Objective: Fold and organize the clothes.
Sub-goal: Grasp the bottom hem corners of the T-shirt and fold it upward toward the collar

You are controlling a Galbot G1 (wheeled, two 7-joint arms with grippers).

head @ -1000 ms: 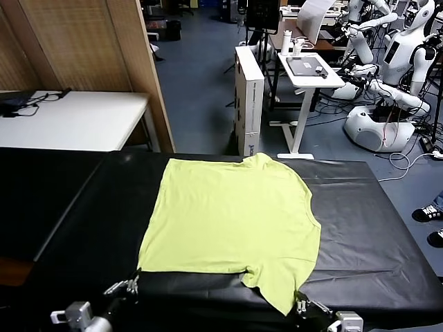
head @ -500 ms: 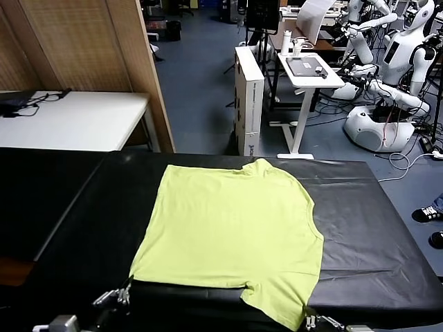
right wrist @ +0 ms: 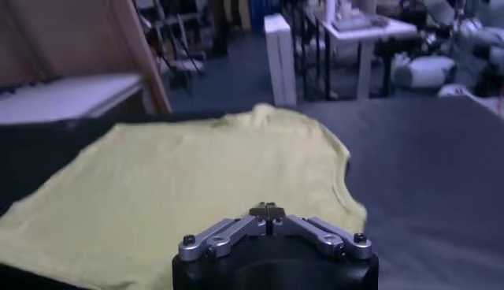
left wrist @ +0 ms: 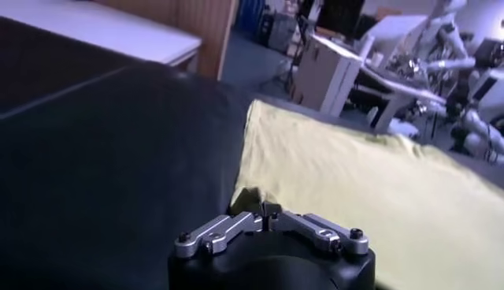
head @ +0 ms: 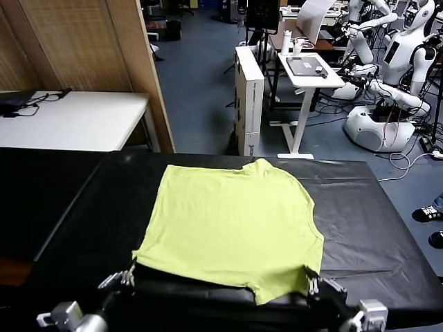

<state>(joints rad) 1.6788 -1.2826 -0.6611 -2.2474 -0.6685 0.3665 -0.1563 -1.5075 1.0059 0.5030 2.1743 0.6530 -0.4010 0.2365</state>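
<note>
The left claw (head: 127, 278) is pinched together on the near left corner of the shirt (head: 232, 221) — the left wrist view shows a small peak of fabric caught at its tips (left wrist: 266, 211). The right claw (head: 313, 281) is likewise clamped on the near right edge, with its tips (right wrist: 268, 210) closed over the cloth. Between them the near edge sags slightly, a flap hanging lowest toward the right. The far part of the shirt lies flat on the black worktop (head: 374, 228), the shirt's long axis running left to right — one sleeve pokes out at the far edge. A white table (head: 76, 117) stands beyond to the left.
</note>
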